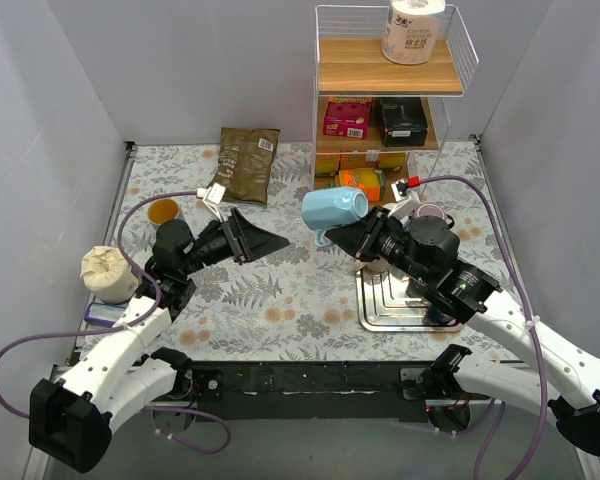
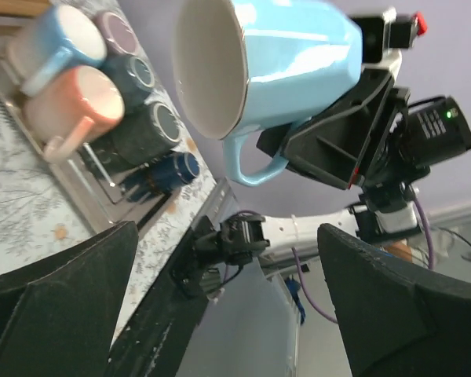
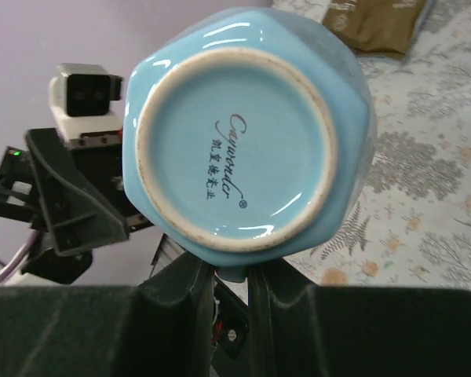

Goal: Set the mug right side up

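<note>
A light blue mug [image 1: 335, 208] hangs on its side in the air over the table's middle, its mouth toward the left. My right gripper [image 1: 342, 238] is shut on the mug's handle. In the right wrist view the mug's base [image 3: 234, 148] fills the frame and the handle [image 3: 234, 272] sits pinched between my fingers. The left wrist view shows the mug's white inside [image 2: 212, 67] and its handle [image 2: 251, 166] below. My left gripper [image 1: 270, 240] is open and empty, a short way left of the mug's mouth, pointing at it.
A metal tray [image 1: 375, 315] with several mugs lies under my right arm. A wire shelf [image 1: 385, 70] with a paper roll and boxes stands at the back. A brown pouch [image 1: 246, 162], an orange cup [image 1: 163, 211] and a cream bundle [image 1: 108, 272] lie at left.
</note>
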{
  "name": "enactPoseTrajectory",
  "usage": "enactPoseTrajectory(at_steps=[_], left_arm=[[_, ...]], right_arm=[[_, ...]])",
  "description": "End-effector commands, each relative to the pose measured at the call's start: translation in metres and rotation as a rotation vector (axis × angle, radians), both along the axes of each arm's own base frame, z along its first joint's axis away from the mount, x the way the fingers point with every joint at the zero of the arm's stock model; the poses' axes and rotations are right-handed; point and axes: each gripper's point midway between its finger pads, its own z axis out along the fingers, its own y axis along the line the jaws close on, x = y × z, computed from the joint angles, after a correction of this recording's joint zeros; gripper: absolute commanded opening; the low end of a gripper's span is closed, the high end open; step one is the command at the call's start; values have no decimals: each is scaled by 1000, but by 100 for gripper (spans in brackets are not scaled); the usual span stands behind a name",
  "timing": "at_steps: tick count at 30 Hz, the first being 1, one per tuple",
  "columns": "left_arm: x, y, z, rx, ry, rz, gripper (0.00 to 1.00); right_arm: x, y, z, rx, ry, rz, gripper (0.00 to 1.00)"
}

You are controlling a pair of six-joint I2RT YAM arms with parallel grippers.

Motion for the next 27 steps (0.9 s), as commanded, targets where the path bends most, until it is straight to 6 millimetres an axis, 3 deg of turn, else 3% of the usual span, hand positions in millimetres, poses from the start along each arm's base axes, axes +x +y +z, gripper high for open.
enactPoseTrajectory(at_steps=[1, 3, 4, 6, 7, 13, 22, 27], left_arm=[[-13, -30, 24, -110, -94, -59, 98], [-16, -38, 24, -142, -93, -76, 98], [-23, -43, 34, -180, -137, -101, 98], [-25, -49, 30, -208, -130, -117, 98], [-34, -52, 41, -257, -167, -146, 98], [-50, -63, 61, -376, -254, -201, 98], [-45, -70, 76, -414, -269, -156, 98], [-45, -85, 80, -424, -216, -222, 81]], right_arm=[[-19, 11, 127, 313, -339, 126, 1], [-22, 11, 130, 339, -348, 138, 1], [-25, 9, 136, 360, -364, 139, 1], [-27, 9, 134, 378, -364, 147, 1], [-28, 8, 137, 393, -374, 147, 1], [-33, 6, 131, 430, -374, 160, 1], [-39, 2, 128, 438, -397, 170, 1], [-37, 0, 116, 442, -407, 156, 1]])
